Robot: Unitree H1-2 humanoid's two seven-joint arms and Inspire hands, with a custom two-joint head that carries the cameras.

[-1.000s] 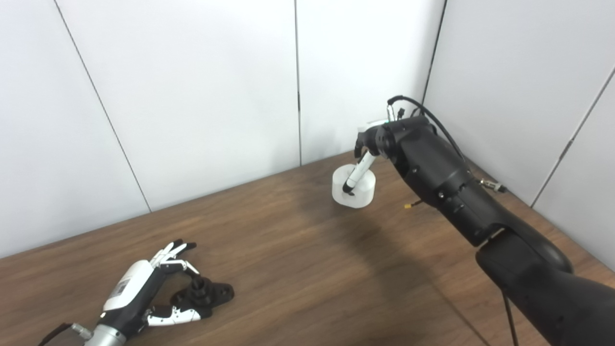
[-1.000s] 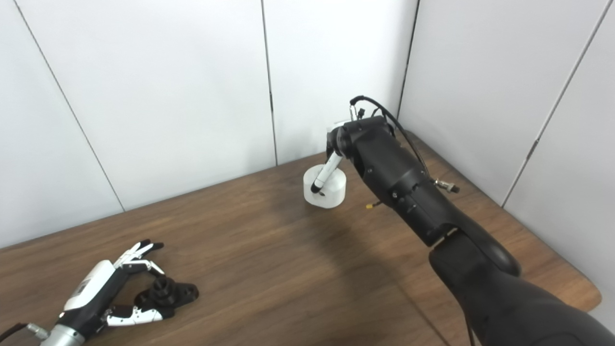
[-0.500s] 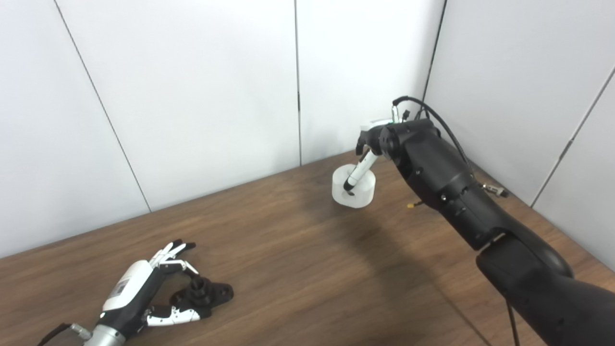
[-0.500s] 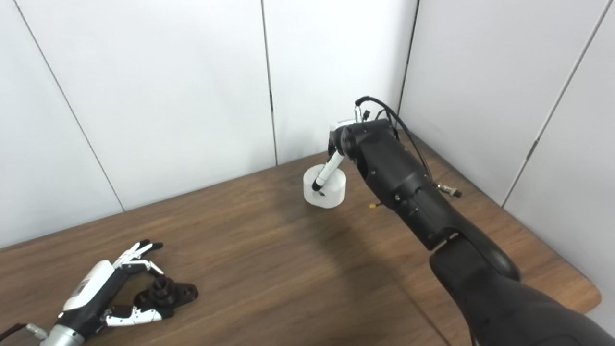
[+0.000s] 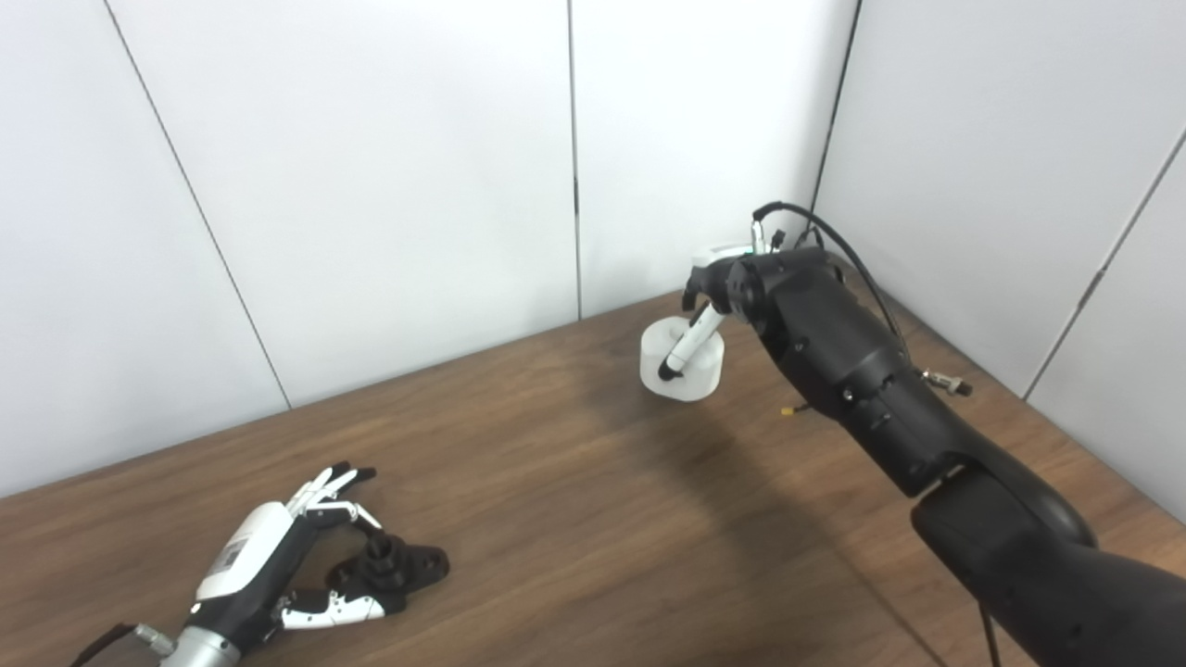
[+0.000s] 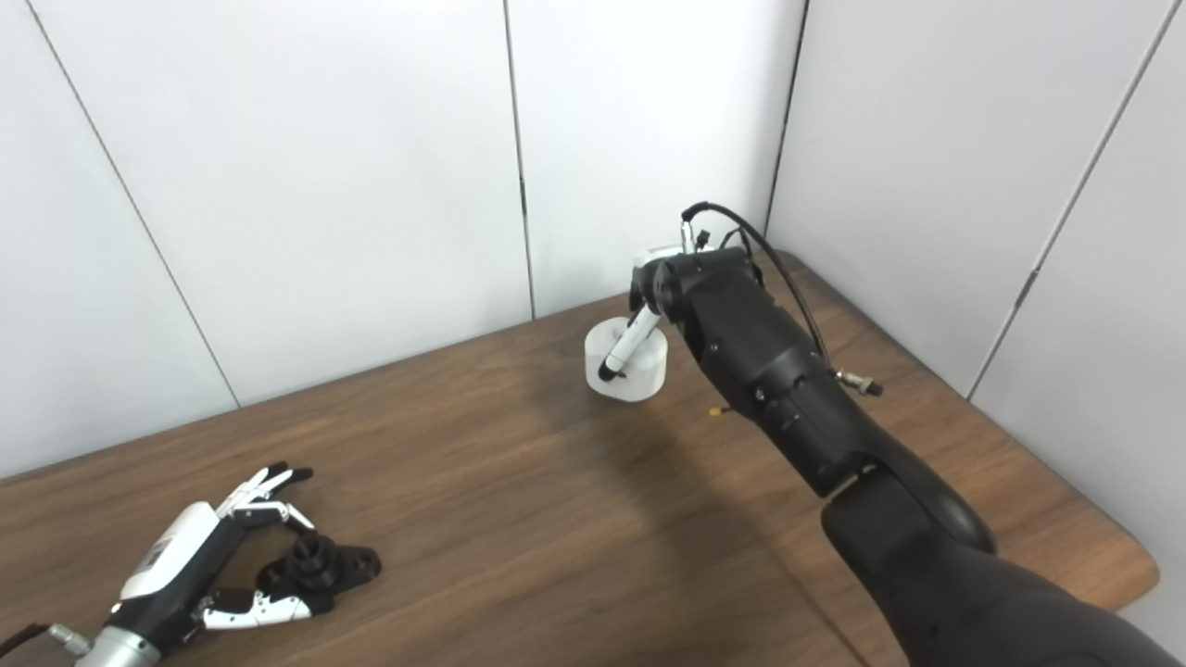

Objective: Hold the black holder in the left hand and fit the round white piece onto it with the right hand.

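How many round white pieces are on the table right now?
1. The round white piece stands at the table's far side near the wall, under the right hand. Nothing suggests another is hidden.

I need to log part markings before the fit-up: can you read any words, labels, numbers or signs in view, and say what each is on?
Nothing can be read.
Left hand: a small dark marking on its white back, too blurred to read.
Black holder: no marking visible.
Round white piece: plain, no marking visible.
Right hand: no text visible.
Wall panels and table: no signs or labels.
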